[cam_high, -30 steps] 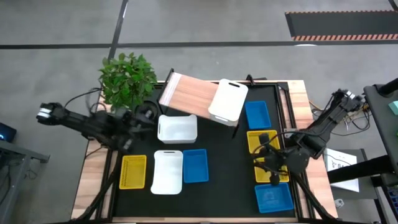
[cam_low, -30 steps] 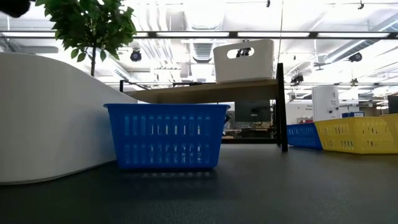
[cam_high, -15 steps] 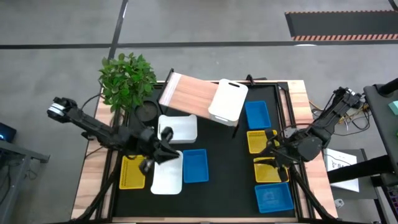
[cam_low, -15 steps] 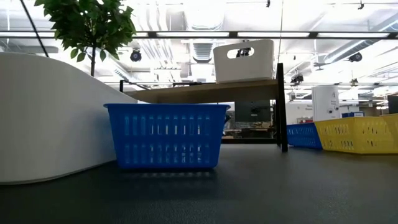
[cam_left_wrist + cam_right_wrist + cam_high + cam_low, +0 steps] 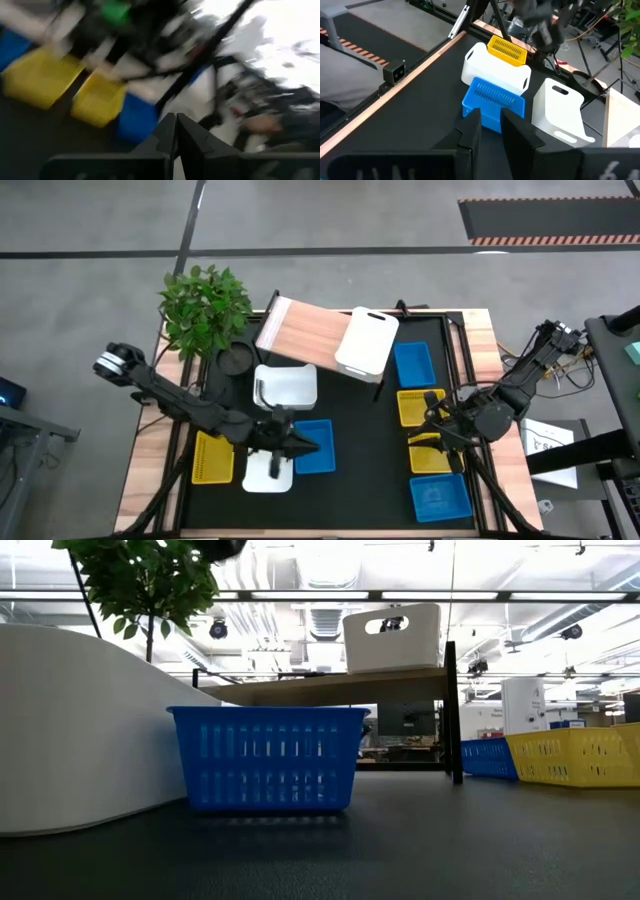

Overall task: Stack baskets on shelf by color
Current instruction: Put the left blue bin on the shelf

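One white basket (image 5: 366, 340) sits on the shelf (image 5: 305, 332); the other white, blue and yellow baskets lie spread over the tabletop (image 5: 355, 435), so I judge the stacking barely begun. The left gripper (image 5: 300, 446), jaws shut and empty, hangs between a white basket (image 5: 262, 472) and a blue basket (image 5: 318, 450). The right gripper (image 5: 425, 426) hovers over two yellow baskets (image 5: 418, 406), jaws slightly parted, empty.
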You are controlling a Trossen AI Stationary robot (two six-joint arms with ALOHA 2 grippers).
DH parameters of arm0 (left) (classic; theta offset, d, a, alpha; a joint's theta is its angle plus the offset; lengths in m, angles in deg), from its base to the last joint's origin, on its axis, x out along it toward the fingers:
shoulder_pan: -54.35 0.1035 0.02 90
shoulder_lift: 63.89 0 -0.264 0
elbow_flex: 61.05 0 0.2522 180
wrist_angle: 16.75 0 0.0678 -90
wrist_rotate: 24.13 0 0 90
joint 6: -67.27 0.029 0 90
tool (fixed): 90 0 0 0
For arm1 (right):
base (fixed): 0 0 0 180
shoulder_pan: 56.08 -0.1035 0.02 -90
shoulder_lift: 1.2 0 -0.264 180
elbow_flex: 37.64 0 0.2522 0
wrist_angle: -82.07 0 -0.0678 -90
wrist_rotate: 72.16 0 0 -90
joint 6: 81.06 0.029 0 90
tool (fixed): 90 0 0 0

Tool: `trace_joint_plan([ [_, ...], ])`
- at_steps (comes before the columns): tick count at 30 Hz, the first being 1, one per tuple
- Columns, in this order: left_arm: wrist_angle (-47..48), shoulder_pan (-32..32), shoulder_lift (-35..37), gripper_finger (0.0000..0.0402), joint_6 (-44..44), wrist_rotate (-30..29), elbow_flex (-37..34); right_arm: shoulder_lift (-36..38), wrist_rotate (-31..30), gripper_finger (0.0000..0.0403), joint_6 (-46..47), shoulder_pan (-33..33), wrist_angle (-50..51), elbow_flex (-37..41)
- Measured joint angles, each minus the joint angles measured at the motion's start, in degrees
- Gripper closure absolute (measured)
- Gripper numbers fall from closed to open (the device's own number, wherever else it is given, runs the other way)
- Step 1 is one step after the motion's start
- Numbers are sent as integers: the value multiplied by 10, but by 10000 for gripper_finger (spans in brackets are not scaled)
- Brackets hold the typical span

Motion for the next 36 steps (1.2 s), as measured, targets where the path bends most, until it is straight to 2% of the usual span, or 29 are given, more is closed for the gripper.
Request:
trace_joint_plan([
  [4, 189, 0, -23, 401, -84, -7, 56, 0, 0, 337, 0, 0, 2, 0],
  [14, 537, -4, -139, 401, -53, 59, 255, 0, 0, 337, 4, 0, 6, 0],
  [21, 598, -18, -213, 401, 89, 116, 348, 0, 0, 337, 7, 0, 7, 0],
  [27, 602, -19, -237, 401, 90, 154, 352, 0, 0, 337, 9, 0, 7, 0],
  [36, 626, -19, -242, 401, 61, 158, 337, 0, 0, 337, 11, 0, 7, 1],
])
